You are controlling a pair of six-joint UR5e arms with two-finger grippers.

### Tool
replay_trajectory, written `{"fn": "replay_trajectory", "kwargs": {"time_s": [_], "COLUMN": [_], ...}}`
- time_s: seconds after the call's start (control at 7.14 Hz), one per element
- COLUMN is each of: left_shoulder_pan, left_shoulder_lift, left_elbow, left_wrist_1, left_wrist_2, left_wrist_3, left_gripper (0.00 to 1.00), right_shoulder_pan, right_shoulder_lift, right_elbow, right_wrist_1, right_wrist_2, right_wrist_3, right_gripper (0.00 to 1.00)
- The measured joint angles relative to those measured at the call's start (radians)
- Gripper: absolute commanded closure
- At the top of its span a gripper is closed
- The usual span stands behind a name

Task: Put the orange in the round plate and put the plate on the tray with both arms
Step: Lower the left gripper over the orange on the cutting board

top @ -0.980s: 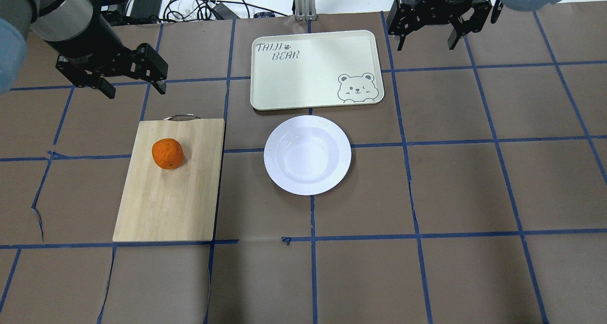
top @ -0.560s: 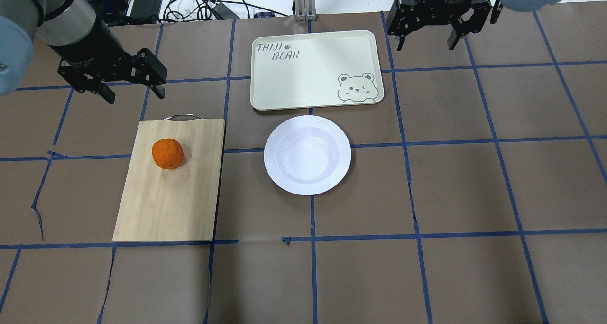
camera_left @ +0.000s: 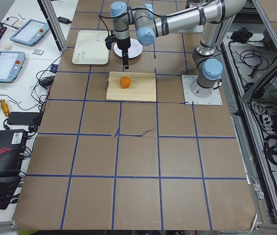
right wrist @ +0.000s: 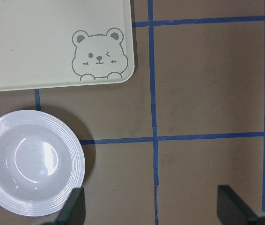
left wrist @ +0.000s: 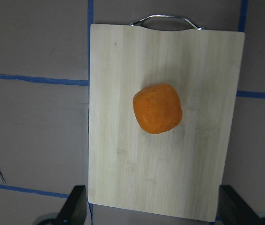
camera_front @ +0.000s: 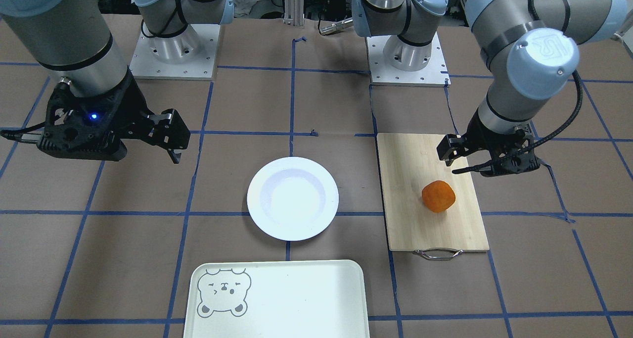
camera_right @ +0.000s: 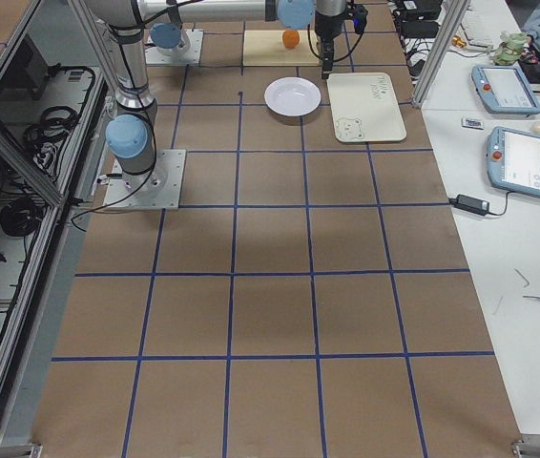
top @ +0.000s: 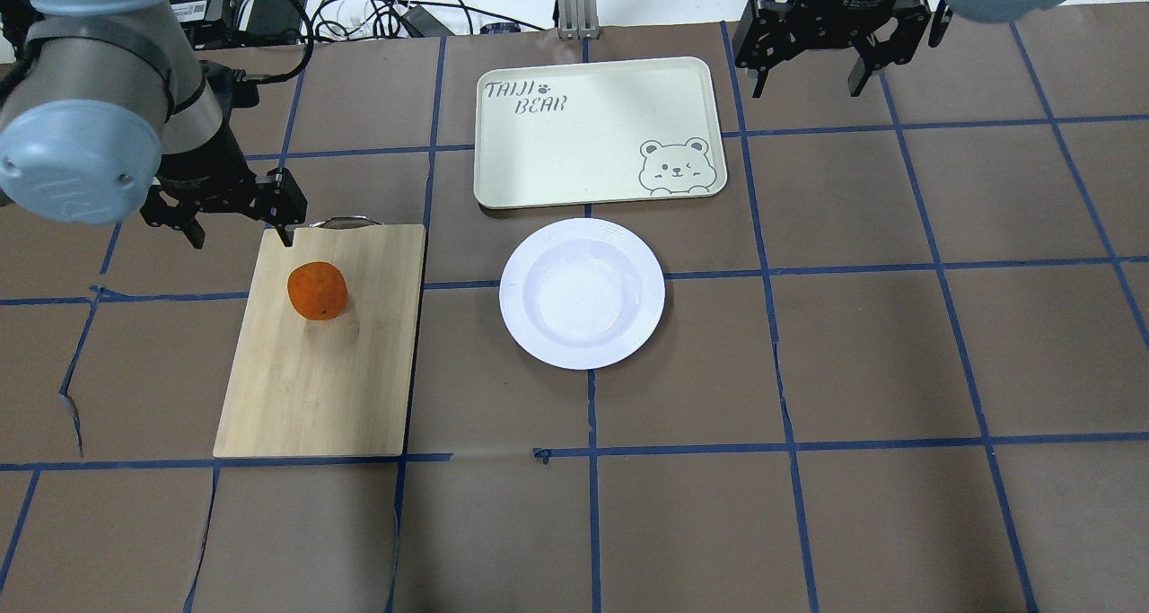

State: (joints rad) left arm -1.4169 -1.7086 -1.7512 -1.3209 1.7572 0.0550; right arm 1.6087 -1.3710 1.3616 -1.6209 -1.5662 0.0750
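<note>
"Orange [top: 317, 291] first: where did it sit when you froze the feed?"

"On the bamboo cutting board [top: 314, 389], in the half nearer the metal handle. It was well apart from the round plate [top: 582, 292], which lay empty just in front of the tray [top: 592, 137]."

"And which way from your claw?"

"I had the left gripper [top: 239, 229] hanging above the board's handle end with its jaws spread wide and nothing in them. Both fixed views put it off to the robot's left of the fruit. My left wrist camera showed the orange about midway between the lines of the two fingers [left wrist: 75, 208] but ahead of them, toward the handle."

"Any long axis to line up on?"

"None I could see, since it was close to round. I judged the jaw angle mattered little and that the move turned on centring over it before going down."

"The other arm?"

"I kept the right gripper [top: 803, 83] beyond the tray's bear corner, also open and empty. It was far from the orange and nearer the plate, so I reckoned the pick belonged to the left."
</note>
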Motion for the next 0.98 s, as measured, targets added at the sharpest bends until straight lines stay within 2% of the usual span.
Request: {"fn": "replay_trajectory", "kwargs": {"time_s": [0.42,0.98], "left_shoulder_pan": [0.005,0.038], "left_shoulder_lift": [-0.087,-0.186], "left_elbow": [-0.017,-0.024], "left_wrist_1": [0.097,0.143], "left_wrist_2": [-0.014,-0.130], "left_wrist_3": [-0.192,-0.242], "left_gripper": [0.00,0.00], "right_shoulder_pan": [0.001,-0.001], "right_shoulder_lift": [0.000,0.000], "right_elbow": [-0.001,-0.001], "right_wrist_1": [-0.002,-0.003], "right_wrist_2": [0.000,0.000], "right_wrist_3": [0.003,0.001], "right_gripper": [0.00,0.00]}}
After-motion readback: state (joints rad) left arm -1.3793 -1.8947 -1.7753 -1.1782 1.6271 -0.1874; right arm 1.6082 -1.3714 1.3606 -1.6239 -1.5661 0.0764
